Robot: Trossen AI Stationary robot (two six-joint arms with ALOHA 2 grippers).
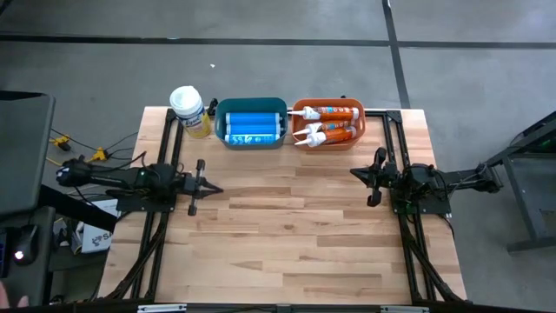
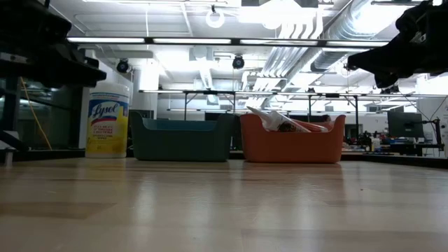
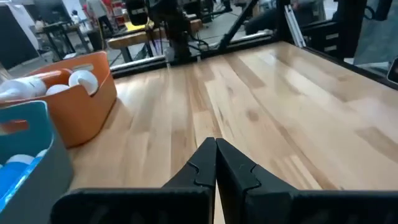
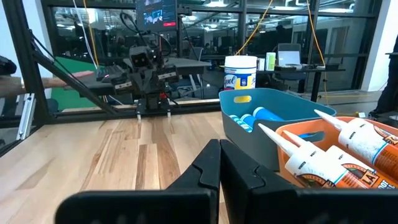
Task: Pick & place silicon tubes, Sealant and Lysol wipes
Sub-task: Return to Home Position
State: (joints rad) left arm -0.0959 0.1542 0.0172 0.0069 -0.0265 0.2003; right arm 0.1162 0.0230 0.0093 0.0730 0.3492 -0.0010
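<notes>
The Lysol wipes canister (image 1: 188, 111), white lid and pale yellow label, stands upright on the table's far left, beside a teal bin (image 1: 251, 124) with blue tubes (image 1: 252, 127) lying in it. An orange bin (image 1: 328, 124) next to it holds white-nozzled orange tubes (image 1: 327, 123). My left gripper (image 1: 217, 189) is shut, hovering level over the table's left side and touching nothing. My right gripper (image 1: 354, 172) is shut too, level over the right side. In the low view the canister (image 2: 107, 120) stands left of the teal bin (image 2: 183, 138).
Black frame rails (image 1: 165, 165) run along both table sides under the arms. The wooden tabletop (image 1: 287, 235) lies bare between and in front of the arms. A person's sleeve (image 4: 37, 84) shows beyond the table in the right wrist view.
</notes>
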